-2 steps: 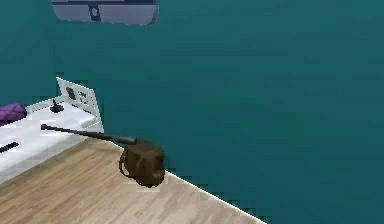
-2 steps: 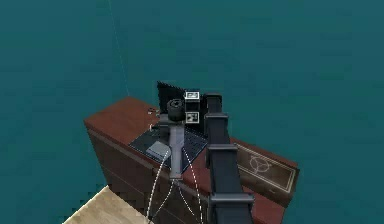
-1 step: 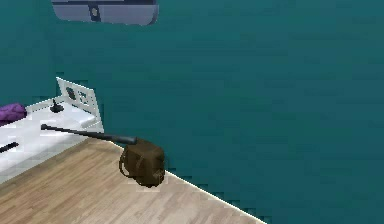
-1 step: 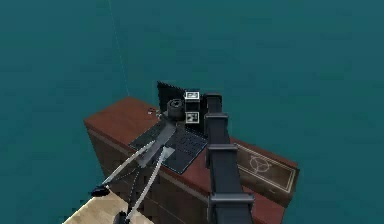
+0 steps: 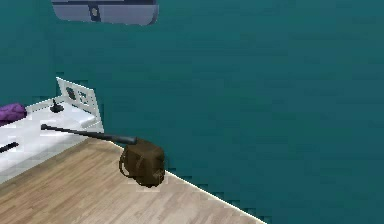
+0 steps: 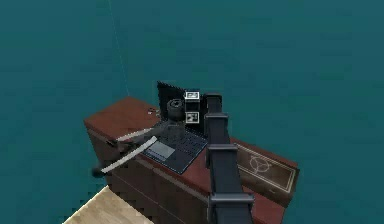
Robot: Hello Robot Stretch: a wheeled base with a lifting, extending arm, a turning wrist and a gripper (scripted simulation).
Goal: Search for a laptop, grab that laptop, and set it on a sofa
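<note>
- Fingers (image 6: 130,139): 2 thin grey prongs of gripper (image 6: 112,154), near laptop (image 6: 178,146); cannot tell whether anything is held.
- Laptop: lid raised, dark screen, blue-grey keyboard deck; resting on reddish-brown cabinet (image 6: 115,122) against teal wall (image 6: 300,70).
- Brown bag (image 5: 142,163): on wood floor (image 5: 90,190).

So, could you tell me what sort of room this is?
Probably a bedroom: a white bed against the wall, a brown bag on the floor, a laptop on a red-brown dresser.

A brown bag (image 5: 143,163) sits on the wooden floor (image 5: 90,195) against the teal wall (image 5: 260,90), a white bed (image 5: 40,135) at its nine o'clock.
</note>
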